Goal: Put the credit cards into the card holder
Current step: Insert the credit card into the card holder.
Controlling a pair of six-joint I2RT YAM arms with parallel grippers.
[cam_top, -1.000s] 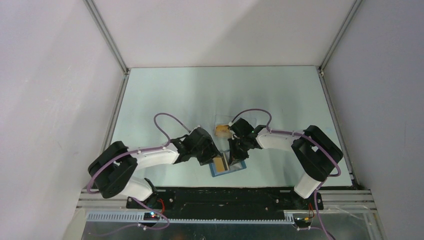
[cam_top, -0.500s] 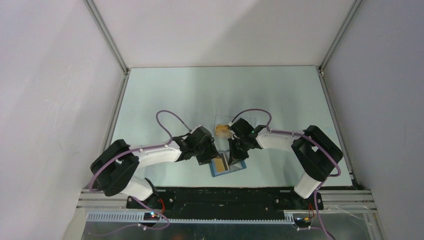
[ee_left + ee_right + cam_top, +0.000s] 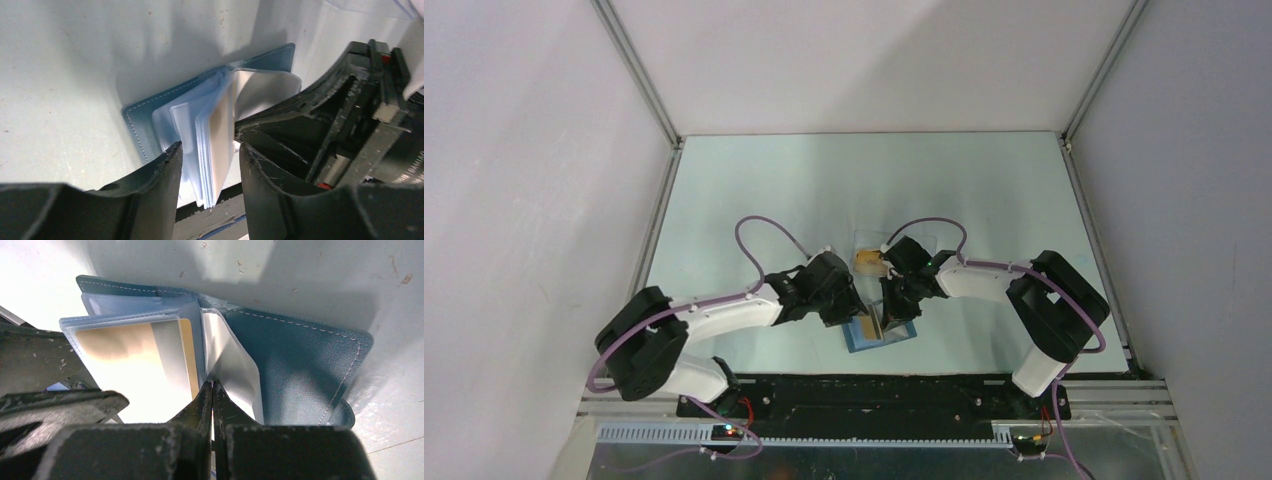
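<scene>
My left gripper (image 3: 209,145) stood half open astride the blue card holder's (image 3: 300,365) clear sleeves (image 3: 200,150); whether it pinched them I couldn't tell. My right gripper (image 3: 212,387) was shut at the spine. One orange-gold credit card (image 3: 120,342) sat sleeved. Beyond, the clear box (image 3: 864,244) held what looked like another card (image 3: 865,262), still to go.

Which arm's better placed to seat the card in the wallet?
Probably left. The left gripper stands open around the clear sleeve pages holding the orange-gold plastic card; the right gripper is shut at one page of the blue folding card holder.
</scene>
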